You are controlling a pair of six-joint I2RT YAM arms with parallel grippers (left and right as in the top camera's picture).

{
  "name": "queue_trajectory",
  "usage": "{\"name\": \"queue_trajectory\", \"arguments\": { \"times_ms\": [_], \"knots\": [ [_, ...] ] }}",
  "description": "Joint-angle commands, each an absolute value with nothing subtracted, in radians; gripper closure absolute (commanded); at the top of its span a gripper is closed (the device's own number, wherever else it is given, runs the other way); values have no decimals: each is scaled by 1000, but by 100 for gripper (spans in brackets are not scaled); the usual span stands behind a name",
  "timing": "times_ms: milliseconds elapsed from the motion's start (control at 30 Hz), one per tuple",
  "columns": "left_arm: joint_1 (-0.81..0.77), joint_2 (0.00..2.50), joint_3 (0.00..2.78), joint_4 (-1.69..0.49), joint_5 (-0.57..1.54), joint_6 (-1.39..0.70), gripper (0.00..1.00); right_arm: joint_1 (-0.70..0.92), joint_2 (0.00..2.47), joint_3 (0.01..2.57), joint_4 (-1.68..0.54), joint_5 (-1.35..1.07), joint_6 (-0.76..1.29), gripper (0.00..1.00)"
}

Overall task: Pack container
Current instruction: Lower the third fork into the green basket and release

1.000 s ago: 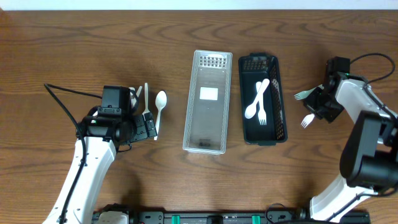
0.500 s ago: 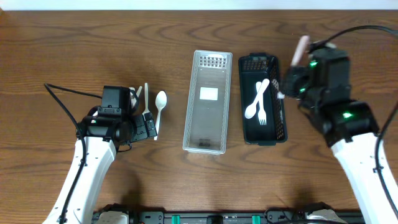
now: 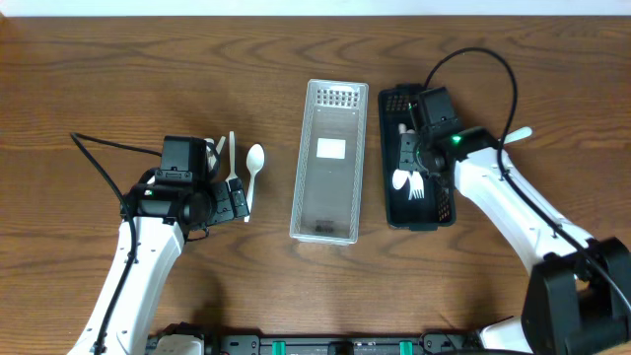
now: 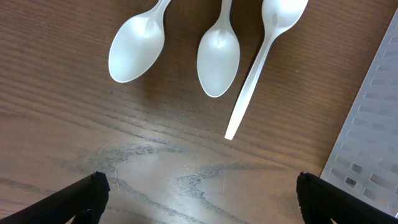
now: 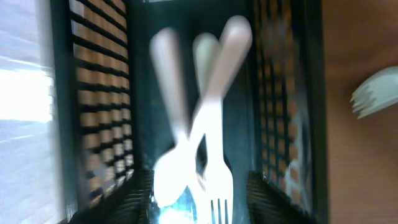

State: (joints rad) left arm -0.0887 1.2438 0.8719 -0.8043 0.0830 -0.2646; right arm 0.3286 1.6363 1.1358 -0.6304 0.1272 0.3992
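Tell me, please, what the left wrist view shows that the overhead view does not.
Left wrist only: three white spoons with every bowl exposed; overhead, the left arm covers some. Overhead only: the black basket with cutlery inside, and a loose fork on the table nearby. Both: the clear container and wooden table.

Clear container (image 3: 329, 163) at table centre, long axis top-to-bottom. Black basket (image 3: 419, 221) just right of it, parallel. Right gripper (image 3: 410, 150) over basket's upper half; white cutlery (image 3: 408, 181) in basket. Left gripper (image 3: 235, 197) beside white spoon (image 3: 254, 163). White utensil (image 3: 520, 132) on table, far right.
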Motion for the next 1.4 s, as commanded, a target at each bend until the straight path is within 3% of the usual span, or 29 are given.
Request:
{"name": "queue_trajectory", "arguments": {
  "times_ms": [0, 67, 267, 533, 867, 1367],
  "knots": [
    [-84, 1248, 889, -807, 86, -256, 2, 302, 1535, 1198, -607, 132, 361, 39],
    [-84, 1248, 889, -807, 86, -256, 2, 262, 1484, 1203, -580, 132, 363, 37],
    [-84, 1248, 889, -807, 86, -256, 2, 57, 1459, 1202, -594, 135, 480, 47],
    [-84, 1248, 889, -807, 86, -256, 2, -160, 1612, 1202, -604, 130, 667, 42],
    [-84, 1248, 889, -807, 86, -256, 2, -178, 1842, 1203, -448, 105, 710, 42],
    [-84, 1248, 889, -807, 86, -256, 2, -185, 1985, 1203, -445, 78, 747, 47]
  ]
}}
